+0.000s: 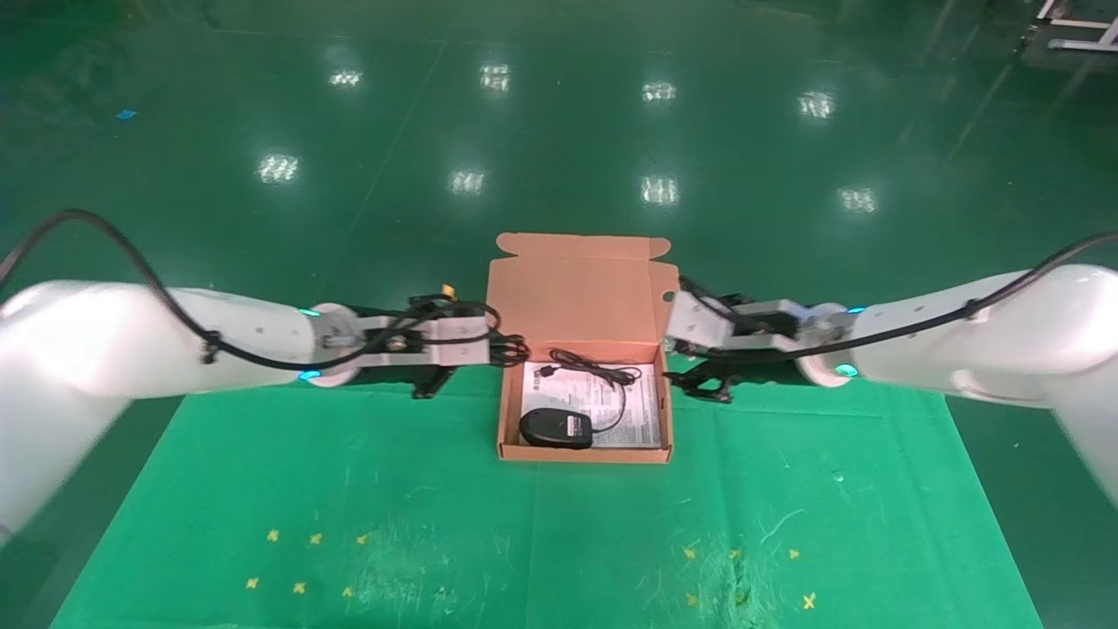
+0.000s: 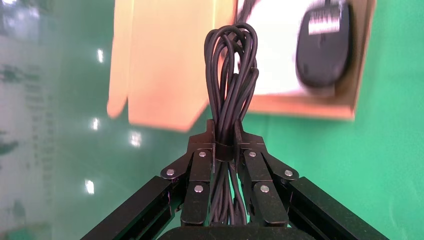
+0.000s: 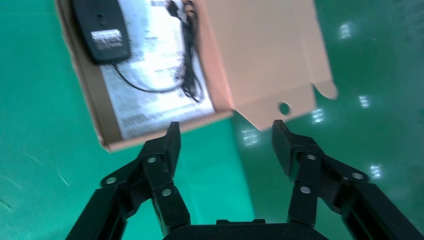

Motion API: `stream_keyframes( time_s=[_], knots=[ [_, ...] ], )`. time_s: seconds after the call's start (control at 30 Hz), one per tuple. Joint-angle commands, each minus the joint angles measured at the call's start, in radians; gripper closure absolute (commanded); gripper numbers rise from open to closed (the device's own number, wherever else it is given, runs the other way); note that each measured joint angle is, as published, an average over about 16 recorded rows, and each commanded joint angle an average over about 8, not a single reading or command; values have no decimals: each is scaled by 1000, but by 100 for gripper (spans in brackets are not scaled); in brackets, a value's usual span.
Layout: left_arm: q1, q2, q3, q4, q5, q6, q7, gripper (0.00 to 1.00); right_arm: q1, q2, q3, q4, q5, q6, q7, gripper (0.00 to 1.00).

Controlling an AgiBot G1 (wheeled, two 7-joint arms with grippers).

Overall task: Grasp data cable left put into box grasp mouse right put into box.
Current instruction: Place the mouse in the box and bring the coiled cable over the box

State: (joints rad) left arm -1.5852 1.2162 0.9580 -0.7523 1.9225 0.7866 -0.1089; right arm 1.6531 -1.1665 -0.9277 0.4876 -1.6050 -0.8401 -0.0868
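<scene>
Seen from the head camera, the box (image 1: 583,454) sits open at the middle of the green mat's far edge, its lid standing at the far side, with the mouse (image 1: 555,428) already lying in the near-left corner on the white printed sheet (image 1: 642,411) and its thin cord (image 1: 603,374) looped toward the far wall. The left gripper (image 1: 509,349) hangs just outside the box's far-left corner, gripping the data cable (image 1: 512,351), so the opening lies immediately to its right and slightly nearer; the left arm is plainly the one placed for the drop. The right gripper (image 1: 699,380) hovers just off the box's right wall, carrying nothing. From the left wrist, the fingers (image 2: 200,167) are pinched tight on the cinched middle of the data cable (image 2: 231,75), whose long axis runs straight out from the jaws toward the box (image 2: 305,107), its free loop overlapping the lid's edge with the mouse (image 2: 322,50) beyond. A short carry rightward over the wall looks to be what remains, with the loop liable to catch the lid. From the right wrist, the fingers (image 3: 165,150) stand wide apart and empty, the box (image 3: 95,115) and mouse (image 3: 101,31) ahead of them.
</scene>
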Motion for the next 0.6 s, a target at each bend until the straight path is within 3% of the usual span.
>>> stream_keyframes(
  time_s=[0.03,0.23,0.6],
  knots=[
    [0,44,-2,52,-23,-23,52,100,7,24,5,2,4,-6,-8,0],
    [5,133,-8,190,-100,-77,204,100,13,98,16,37,15,-31,-26,0],
    [29,154,42,199,-307,-110,378,100,3,204,28,128,28,-64,-10,0]
  ],
)
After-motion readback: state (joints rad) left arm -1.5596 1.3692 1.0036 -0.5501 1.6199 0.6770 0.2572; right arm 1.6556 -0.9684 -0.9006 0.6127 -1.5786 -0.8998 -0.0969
